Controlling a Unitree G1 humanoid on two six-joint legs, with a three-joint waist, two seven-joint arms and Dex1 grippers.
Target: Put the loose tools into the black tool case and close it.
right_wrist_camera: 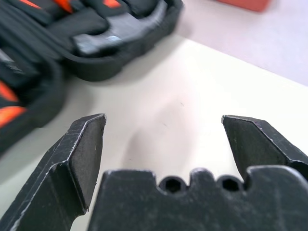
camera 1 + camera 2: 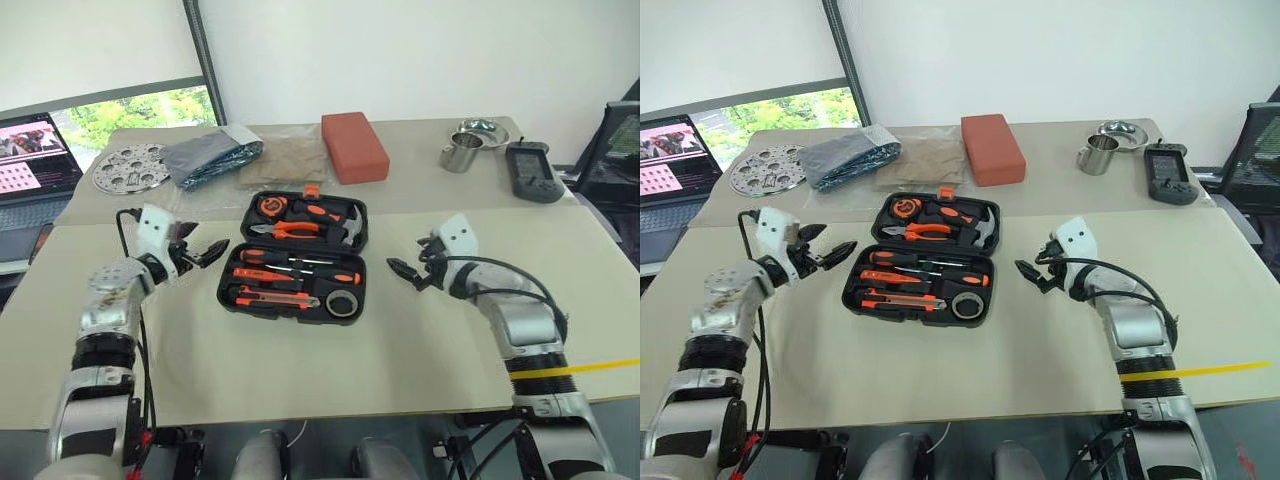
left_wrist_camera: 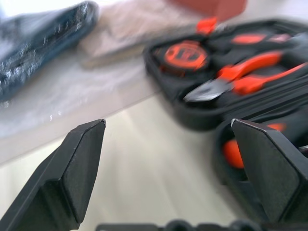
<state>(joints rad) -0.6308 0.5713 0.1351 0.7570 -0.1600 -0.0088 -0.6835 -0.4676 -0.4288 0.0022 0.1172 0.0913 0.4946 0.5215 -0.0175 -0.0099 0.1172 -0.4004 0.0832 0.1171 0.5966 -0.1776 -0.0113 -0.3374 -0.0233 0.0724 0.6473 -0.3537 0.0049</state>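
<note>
- Black tool case (image 2: 292,257) lies open on surface (image 2: 400,350), tools seated inside.
- Left end effector (image 2: 205,252) spread, empty, beside case.
- Right end effector (image 2: 403,270) spread, empty.

The left tool (image 3: 166,159) hangs over the pale surface (image 3: 144,159), its two black fingers (image 3: 77,168) spread wide with nothing between them. Ahead lies the open black tool case (image 3: 192,115), holding orange-handled pliers (image 3: 236,79) and a round orange tape measure (image 3: 185,55).
</note>
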